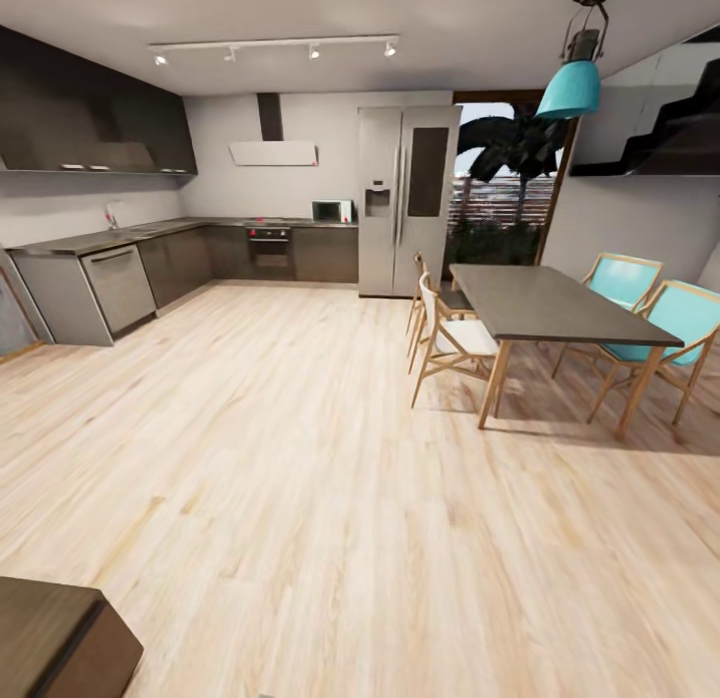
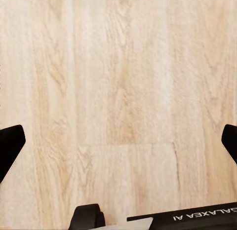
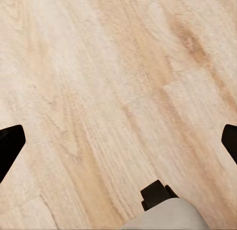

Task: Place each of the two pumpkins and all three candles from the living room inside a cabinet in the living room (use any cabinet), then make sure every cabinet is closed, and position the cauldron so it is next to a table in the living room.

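Pale wooden floor [image 1: 300, 458] spreads across the head view, running from a kitchen at the far side to a dining area on the right. Dark grey counters [image 1: 110, 240] line the far left corner, with a dishwasher [image 1: 120, 286] set under them, an oven [image 1: 269, 251] in the back run, a microwave [image 1: 331, 211] on the counter and a white hood [image 1: 273, 153] on the wall above. A tall steel fridge [image 1: 405, 200] stands beside a window that shows a palm. To the right, a dark-topped dining table [image 1: 545, 303] on light wooden legs has one white-seated chair and one dark-seated chair on its left side and two turquoise chairs [image 1: 665, 328] on its right side, with a turquoise lamp [image 1: 570, 86] hanging overhead. A dark brown wooden corner [image 1: 55, 638] of some low piece of furniture sits at the lower left edge; which piece it is cannot be told. No pumpkin, candle, cauldron or glass-topped table appears in any view. The left gripper [image 2: 118, 138] points down at bare planks, its black fingertips [image 2: 10, 143] spread wide with nothing between them. The right gripper [image 3: 118, 138] likewise hangs over bare floor, its fingertips [image 3: 10, 141] wide apart and empty.
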### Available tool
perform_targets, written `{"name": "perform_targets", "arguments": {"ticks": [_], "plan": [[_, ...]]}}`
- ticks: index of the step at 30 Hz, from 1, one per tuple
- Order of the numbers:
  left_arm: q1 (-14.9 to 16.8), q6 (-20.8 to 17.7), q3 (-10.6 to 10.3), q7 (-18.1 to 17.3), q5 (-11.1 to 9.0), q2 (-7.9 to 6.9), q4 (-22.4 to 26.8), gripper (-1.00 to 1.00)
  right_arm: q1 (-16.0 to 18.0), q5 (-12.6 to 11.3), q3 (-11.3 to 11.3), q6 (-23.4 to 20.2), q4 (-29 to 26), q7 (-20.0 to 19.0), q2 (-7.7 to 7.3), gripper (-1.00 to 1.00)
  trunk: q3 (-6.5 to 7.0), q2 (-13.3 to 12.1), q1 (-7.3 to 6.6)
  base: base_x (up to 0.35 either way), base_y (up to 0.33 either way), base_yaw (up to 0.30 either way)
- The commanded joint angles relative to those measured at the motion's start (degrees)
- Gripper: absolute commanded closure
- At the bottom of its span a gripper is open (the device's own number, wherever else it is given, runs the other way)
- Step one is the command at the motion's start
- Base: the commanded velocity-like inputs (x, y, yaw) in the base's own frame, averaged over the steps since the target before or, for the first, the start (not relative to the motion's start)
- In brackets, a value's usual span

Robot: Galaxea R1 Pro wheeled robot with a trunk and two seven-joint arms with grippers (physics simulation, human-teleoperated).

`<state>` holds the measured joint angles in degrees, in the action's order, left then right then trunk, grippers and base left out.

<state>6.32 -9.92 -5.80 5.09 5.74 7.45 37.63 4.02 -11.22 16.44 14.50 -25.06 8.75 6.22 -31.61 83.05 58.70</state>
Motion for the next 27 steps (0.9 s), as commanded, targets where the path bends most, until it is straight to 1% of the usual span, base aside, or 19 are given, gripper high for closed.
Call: {"name": "perform_targets", "arguments": {"ticks": [1, 6, 11, 27], "plan": [[0.0, -0.4, -0.2, 0.3, 0.6, -0.03, 0.1, -1.00, 0.0, -0.6, 0.0, 0.3, 0.0, 0.0, 0.02, -1.00, -0.06, 0.0, 0.03, 0.342, -0.014, 0.014], [0.0, -0.4, -0.2, 0.3, 0.6, 0.01, 0.1, -1.00, 0.0, -0.6, 0.0, 0.3, 0.0, 0.0, 0.02, -1.00, -0.06, 0.0, 0.03, 0.342, -0.005, 0.005], [0.0, -0.4, -0.2, 0.3, 0.6, 0.04, 0.1, -1.00, 0.0, -0.6, 0.0, 0.3, -0.1, 0.0, 0.02, -1.00, -0.06, 0.0, 0.03, 0.333, -0.116, 0.086], [0.0, -0.4, -0.2, 0.3, 0.8, 0.13, 0.1, -1.00, 0.0, -0.6, -0.1, 0.3, 0.0, 0.0, 0.09, -1.00, -0.06, 0.0, 0.03, 0.256, -0.223, 0.276]]}}
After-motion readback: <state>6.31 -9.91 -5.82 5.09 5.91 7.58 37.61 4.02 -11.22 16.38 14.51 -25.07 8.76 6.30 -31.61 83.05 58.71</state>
